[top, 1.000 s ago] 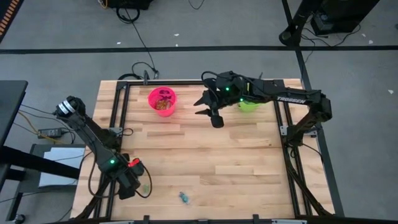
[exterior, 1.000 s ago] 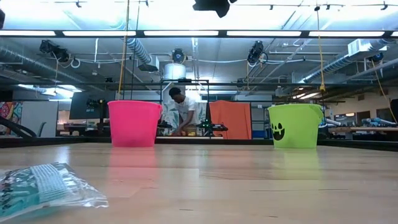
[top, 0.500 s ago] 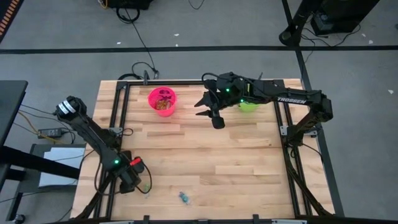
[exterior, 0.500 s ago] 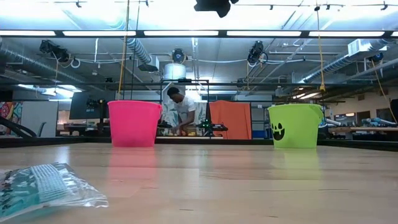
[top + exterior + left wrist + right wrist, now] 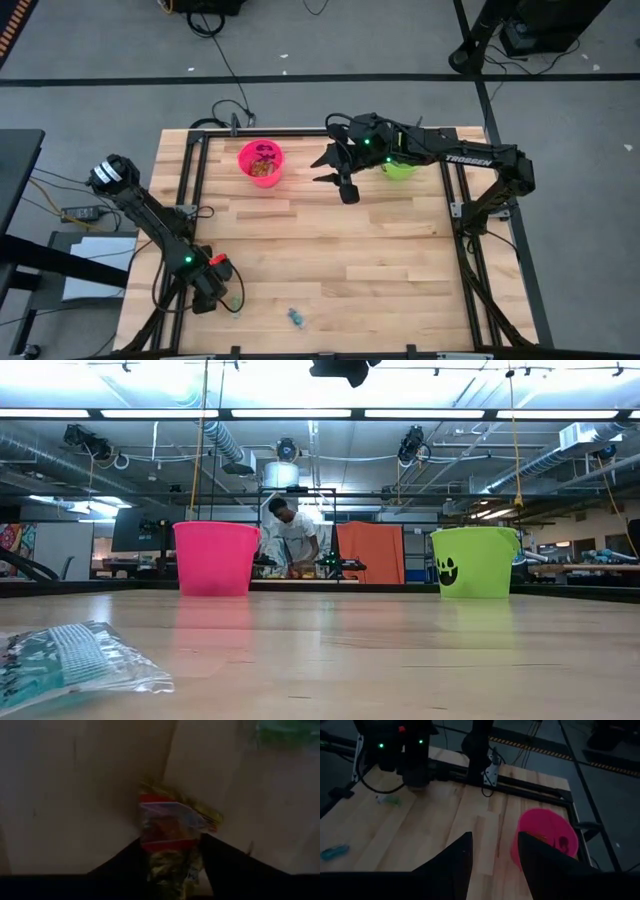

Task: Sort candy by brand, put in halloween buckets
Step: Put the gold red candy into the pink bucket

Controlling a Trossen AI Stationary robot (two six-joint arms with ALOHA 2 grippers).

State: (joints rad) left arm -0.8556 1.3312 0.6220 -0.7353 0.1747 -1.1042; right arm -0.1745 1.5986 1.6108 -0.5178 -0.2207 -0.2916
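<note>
My left gripper (image 5: 207,297) is at the table's near left corner, closing on a red-yellow candy packet (image 5: 167,827); the high view hides that packet under the gripper. Two teal candies (image 5: 234,300) (image 5: 296,317) lie on the table near it, and one teal packet (image 5: 75,658) fills the low view's near left. The pink bucket (image 5: 261,161) stands at the far side with orange candy inside. The green bucket (image 5: 402,170) stands to its right, partly under my right arm. My right gripper (image 5: 338,184) hangs open in the air between the buckets. My left gripper is about to pinch the red-yellow packet between its two fingers (image 5: 127,860), which come down at it from above. The fingers are around one end of the packet (image 5: 167,855), and the other end sticks out past the fingertips. Whether the packet touches the table, I cannot tell.
A black frame rail (image 5: 190,190) runs along the table's left side and another (image 5: 455,200) along the right. Bare wood (image 5: 340,250) lies between the buckets and the near edge. A person (image 5: 293,535) stands in the room far behind the table.
</note>
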